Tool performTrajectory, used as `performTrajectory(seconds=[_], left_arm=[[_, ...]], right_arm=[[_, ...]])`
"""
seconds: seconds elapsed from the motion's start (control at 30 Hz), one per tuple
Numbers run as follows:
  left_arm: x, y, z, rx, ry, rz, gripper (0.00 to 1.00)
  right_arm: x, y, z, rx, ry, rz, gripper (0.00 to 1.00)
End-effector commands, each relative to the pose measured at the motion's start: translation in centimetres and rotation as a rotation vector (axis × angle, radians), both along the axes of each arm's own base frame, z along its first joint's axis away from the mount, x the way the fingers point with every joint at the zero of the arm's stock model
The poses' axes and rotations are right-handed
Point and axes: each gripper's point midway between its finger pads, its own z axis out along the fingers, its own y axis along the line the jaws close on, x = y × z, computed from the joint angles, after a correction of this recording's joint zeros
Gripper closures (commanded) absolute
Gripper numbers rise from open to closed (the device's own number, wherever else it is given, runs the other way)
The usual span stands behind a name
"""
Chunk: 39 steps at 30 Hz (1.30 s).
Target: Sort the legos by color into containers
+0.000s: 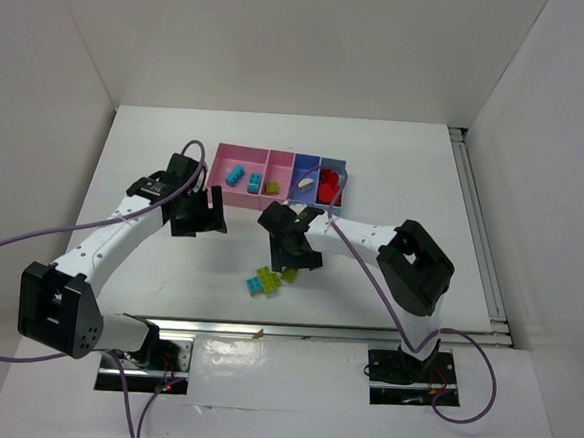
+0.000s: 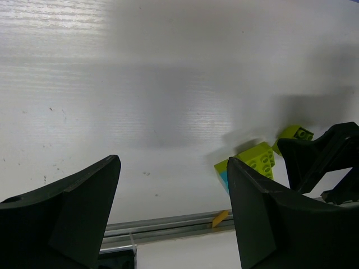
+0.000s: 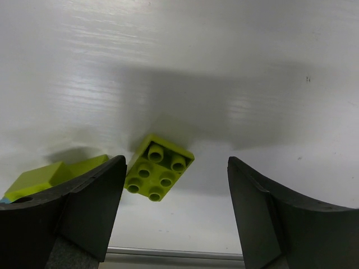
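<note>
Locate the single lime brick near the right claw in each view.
Top view: lime brick just below centre, at the right claw tip.
Left wrist: right edge, mid-height, partly hidden by that claw.
Right wrist: lower middle, left of centre.
Shared landmark: the lime-and-blue brick stack beside it.

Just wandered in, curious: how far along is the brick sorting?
Done: red bricks lie in the right-end bin, cyan ones in the pink bins. In hand: nothing; the right gripper hangs open over a lime brick. Left: that brick and a lime-and-cyan cluster on the table.
</note>
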Motion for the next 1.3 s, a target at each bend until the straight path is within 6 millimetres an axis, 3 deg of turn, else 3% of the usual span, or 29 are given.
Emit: performTrajectory(seconds=[0.0, 0.17, 0.33, 0.47, 0.57, 0.7, 0.9, 0.93, 1.0, 1.03, 1.07, 1.13, 1.17, 1.2, 1.27], left_arm=[[0.0, -0.5, 0.3, -0.008, -0.023, -0.035, 0.13], [0.2, -0.8, 0.1, -0.013, -0.012, -0.039, 0.13], [0.2, -0.8, 0.1, -0.013, -0.012, -0.039, 0.13], [0.3, -0.6, 0.1, -0.006, -0.014, -0.035, 0.13], [0.5, -0.7, 0.4, -0.008, -0.023, -0.035, 0.13], [0.8, -0.6, 0.1, 0.004, -0.015, -0.029, 0.13], [1.5, -0.3, 1.0, 0.017, -0.039, 0.002, 0.13], [1.3, -0.2, 0.9, 0.020, -0.030, 0.002, 0.13], [1.5, -0.3, 1.3, 0.019, -0.031, 0.002, 0.13], [1.5, -0.3, 1.0, 0.022, -0.021, 0.002, 0.13], [1.5, -0.3, 1.2, 0.022, -0.021, 0.002, 0.13], [1.6, 0.1, 1.4, 0.040, -0.023, 0.012, 0.13], [1.6, 0.1, 1.4, 0.040, -0.023, 0.012, 0.13], [1.6, 0.1, 1.4, 0.040, -0.023, 0.012, 0.13], [1.7, 0.3, 1.4, 0.049, -0.025, 0.017, 0.13]], right_arm=[[-0.7, -0.8, 0.7, -0.018, -0.005, 0.005, 0.20], [-1.2, -0.4, -0.2, -0.007, 0.028, 0.013, 0.33], [-1.3, 0.0, -0.7, 0.009, 0.037, 0.026, 0.61], [-0.4, -0.1, 0.9, -0.010, -0.021, 0.021, 0.65], [2.3, 0.7, 4.8, 0.000, -0.152, 0.026, 0.65], [8.2, 2.4, 11.0, 0.074, -0.307, 0.046, 0.65], [16.4, 3.1, 12.7, 0.100, -0.414, 0.032, 0.65], [17.7, 3.5, 13.8, 0.122, -0.449, 0.025, 0.64], [20.3, 3.6, 13.5, 0.149, -0.476, 0.015, 0.64], [21.4, 4.4, 14.4, 0.192, -0.498, 0.014, 0.64], [22.3, 4.6, 13.3, 0.183, -0.486, 0.019, 0.63], [23.7, 5.0, 13.5, 0.192, -0.510, 0.016, 0.63], [24.5, 5.9, 14.7, 0.221, -0.535, 0.018, 0.63], [25.0, 6.2, 13.6, 0.213, -0.524, 0.020, 0.63], [25.7, 6.8, 14.0, 0.221, -0.543, 0.025, 0.59]])
